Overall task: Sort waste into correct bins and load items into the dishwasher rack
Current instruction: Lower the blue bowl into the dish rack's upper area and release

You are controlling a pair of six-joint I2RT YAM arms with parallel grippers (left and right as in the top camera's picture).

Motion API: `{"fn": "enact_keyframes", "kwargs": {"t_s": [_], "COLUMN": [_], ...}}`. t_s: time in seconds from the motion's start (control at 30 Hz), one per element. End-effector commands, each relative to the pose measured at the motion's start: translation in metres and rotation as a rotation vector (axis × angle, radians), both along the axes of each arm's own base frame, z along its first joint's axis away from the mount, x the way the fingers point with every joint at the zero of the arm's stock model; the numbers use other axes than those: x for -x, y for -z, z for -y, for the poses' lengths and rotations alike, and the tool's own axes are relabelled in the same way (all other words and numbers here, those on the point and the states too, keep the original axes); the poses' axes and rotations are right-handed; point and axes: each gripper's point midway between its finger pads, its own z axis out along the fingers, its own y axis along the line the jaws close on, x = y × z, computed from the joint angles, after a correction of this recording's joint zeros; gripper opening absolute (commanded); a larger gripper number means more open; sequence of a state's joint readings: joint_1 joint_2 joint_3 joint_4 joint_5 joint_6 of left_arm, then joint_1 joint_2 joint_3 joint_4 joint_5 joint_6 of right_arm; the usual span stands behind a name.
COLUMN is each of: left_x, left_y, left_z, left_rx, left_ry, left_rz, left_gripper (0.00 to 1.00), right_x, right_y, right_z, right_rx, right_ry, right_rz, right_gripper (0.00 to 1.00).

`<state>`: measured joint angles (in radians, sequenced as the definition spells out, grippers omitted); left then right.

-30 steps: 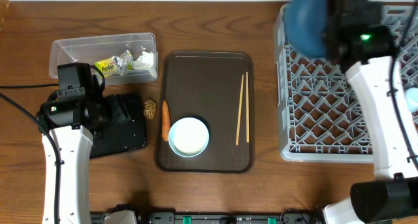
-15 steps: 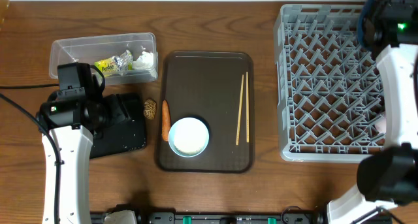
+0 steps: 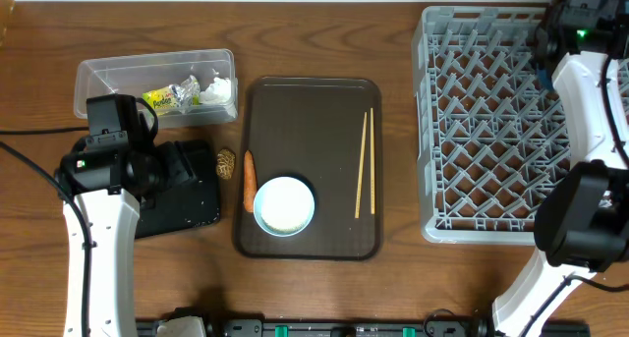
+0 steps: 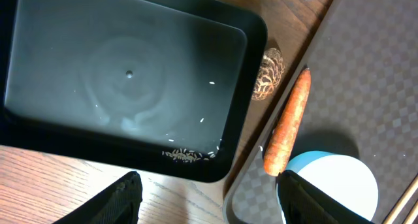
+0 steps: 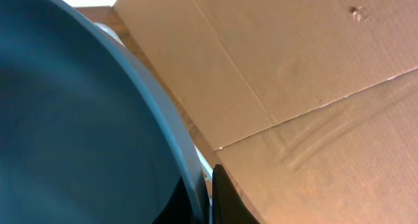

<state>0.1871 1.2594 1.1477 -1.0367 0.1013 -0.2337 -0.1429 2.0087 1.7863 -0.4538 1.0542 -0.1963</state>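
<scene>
Right hand's up at the back corner with the big bowl, left hand's just hanging over the black tray.

My right gripper (image 5: 200, 199) is clenched on the rim of the large dark blue bowl (image 5: 72, 119), and from overhead that arm sits at the back right corner of the big square grey plastic lattice rack (image 3: 482, 121). My left gripper (image 4: 219, 201) is spread wide with nothing in it, over the edge of the flat black rectangular tray (image 4: 78, 28), which has a few loose white rice grains (image 4: 186, 155) in it. The small brown lumpy nut-like piece (image 4: 266, 74) lies between that tray and the large brown serving tray (image 3: 305, 111). The short orange carrot-like stick (image 4: 287, 129) lies along the brown tray's left rim, just beside the small light-blue bowl (image 3: 285, 204), and the thin wooden chopsticks (image 3: 364, 165) are further right. The yellow-green and silver foil wrapper (image 3: 162, 99) and the crumpled white tissue (image 3: 216, 86) are in the clear plastic rectangular tub (image 3: 108, 77).
</scene>
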Motion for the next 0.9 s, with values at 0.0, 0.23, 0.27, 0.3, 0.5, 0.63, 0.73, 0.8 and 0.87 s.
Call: {"fn": "enact_keyframes", "kwargs": {"t_s": [0.0,0.23,0.27,0.3,0.5,0.63,0.73,0.8,0.87], "left_x": [0.001,0.001,0.001,0.001,0.001,0.001,0.001,0.001,0.001], "left_y": [0.001,0.001,0.001,0.001,0.001,0.001,0.001,0.001,0.001], "left_z": [-0.002,-0.002,-0.002,-0.002,-0.002,-0.002,-0.002,-0.002,-0.002], "left_rx": [-0.001,-0.001,-0.001,-0.001,-0.001,-0.001,-0.001,-0.001,-0.001], "left_ry": [-0.014,-0.014,-0.014,-0.013,-0.013,-0.013,-0.013,-0.013,-0.013], "left_rz": [-0.004,-0.004,-0.005,-0.005,-0.005,-0.005,-0.005,-0.005,-0.005], "left_gripper": [0.68,0.67,0.68,0.68,0.68,0.68,0.68,0.68,0.68], "right_x": [0.006,-0.001,-0.003,-0.005,-0.013,-0.011,-0.01,-0.011,-0.011], "right_y": [0.0,0.009,0.01,0.012,0.031,0.039,0.046,0.052,0.058], "right_z": [0.009,-0.007,-0.011,-0.015,-0.039,-0.049,-0.057,-0.066,-0.075], "right_rx": [0.031,0.018,0.016,0.013,-0.051,-0.09,-0.122,-0.147,-0.167], "right_ry": [0.046,0.009,-0.002,-0.012,-0.1,-0.103,-0.114,-0.145,-0.172], "right_rz": [-0.018,-0.037,-0.041,-0.047,-0.093,-0.081,-0.088,-0.113,-0.144], "right_gripper": [0.01,0.01,0.01,0.01,0.04,0.07,0.08,0.12,0.17]}}
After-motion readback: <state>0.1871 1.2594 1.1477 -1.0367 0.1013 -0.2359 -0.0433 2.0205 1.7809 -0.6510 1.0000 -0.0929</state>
